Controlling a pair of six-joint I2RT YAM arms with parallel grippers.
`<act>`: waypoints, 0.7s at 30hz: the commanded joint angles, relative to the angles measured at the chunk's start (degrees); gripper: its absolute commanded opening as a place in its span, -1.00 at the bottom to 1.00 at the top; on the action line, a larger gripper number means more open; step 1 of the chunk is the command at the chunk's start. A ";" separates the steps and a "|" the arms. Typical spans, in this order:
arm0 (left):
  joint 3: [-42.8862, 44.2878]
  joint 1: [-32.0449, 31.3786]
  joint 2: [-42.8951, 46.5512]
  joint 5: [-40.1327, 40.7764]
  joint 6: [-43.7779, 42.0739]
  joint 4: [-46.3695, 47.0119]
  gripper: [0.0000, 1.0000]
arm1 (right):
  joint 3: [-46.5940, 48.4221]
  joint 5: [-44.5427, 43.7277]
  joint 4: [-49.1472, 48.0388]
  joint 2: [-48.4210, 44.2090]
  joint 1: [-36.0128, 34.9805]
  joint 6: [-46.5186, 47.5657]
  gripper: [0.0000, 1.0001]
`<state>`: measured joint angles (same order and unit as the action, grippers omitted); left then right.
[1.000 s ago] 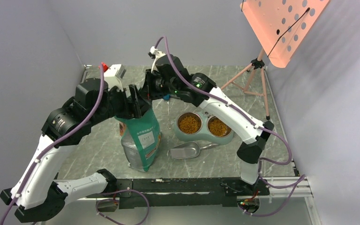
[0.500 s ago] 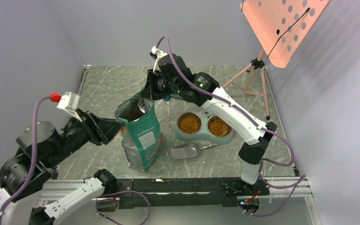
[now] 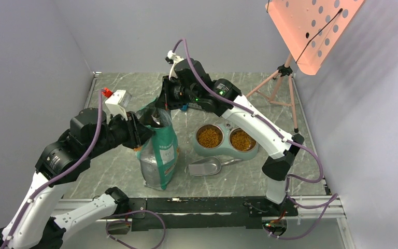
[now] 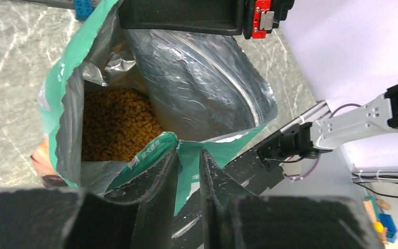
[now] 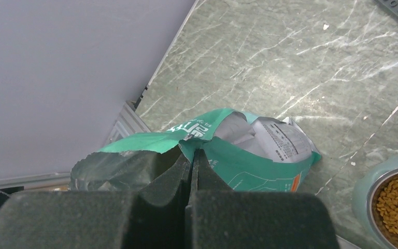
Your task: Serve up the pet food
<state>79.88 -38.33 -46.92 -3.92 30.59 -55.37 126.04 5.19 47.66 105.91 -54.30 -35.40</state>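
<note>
The teal-and-white pouch stands upright and open at mid-table. Orange-brown pet food lies inside it, against the silver lining. More pet food fills both steel bowls of the grey-green dish. My right gripper is shut on the pouch's far rim and holds it up. My left gripper straddles the near rim. Its jaws stand narrowly apart, with the teal edge between them. The left fingertip touches that edge.
A shiny metal scoop lies on the marble table in front of the dish. A pink tripod carrying a perforated pink panel stands at the back right. Grey walls close in the left and back sides.
The left arm swung away to the left, then came back to the pouch. Its jaws have narrowed around the near rim. The right gripper kept its hold on the far rim.
</note>
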 commanded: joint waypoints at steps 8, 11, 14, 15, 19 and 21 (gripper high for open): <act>1.17 -0.24 2.32 3.20 -6.34 -2.61 -1.00 | 4.06 1.02 -4.66 -0.07 1.01 0.88 -0.88; 0.01 -0.23 5.99 2.91 -6.04 -2.12 -1.00 | 5.65 1.14 -1.74 -0.03 1.60 6.02 -0.78; -1.49 -0.20 8.88 0.91 -5.45 -1.25 -1.00 | 3.14 4.91 -1.84 -0.74 3.62 7.79 -1.00; -1.22 -0.20 9.20 -0.70 -5.12 -1.23 -1.00 | 2.74 5.97 -1.79 -0.71 4.01 8.21 -1.00; -0.89 -0.26 10.44 -8.03 -3.17 -1.13 -1.00 | 4.08 5.72 -1.54 -0.13 3.86 10.78 -1.00; -0.56 -0.17 11.53 -9.92 -2.58 -1.66 -1.00 | 4.33 3.22 -2.26 -0.46 3.85 10.92 -1.00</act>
<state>78.59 -38.33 -37.21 -6.50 26.39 -58.78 127.87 10.85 47.83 106.83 -50.87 -27.83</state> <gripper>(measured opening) 0.009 0.009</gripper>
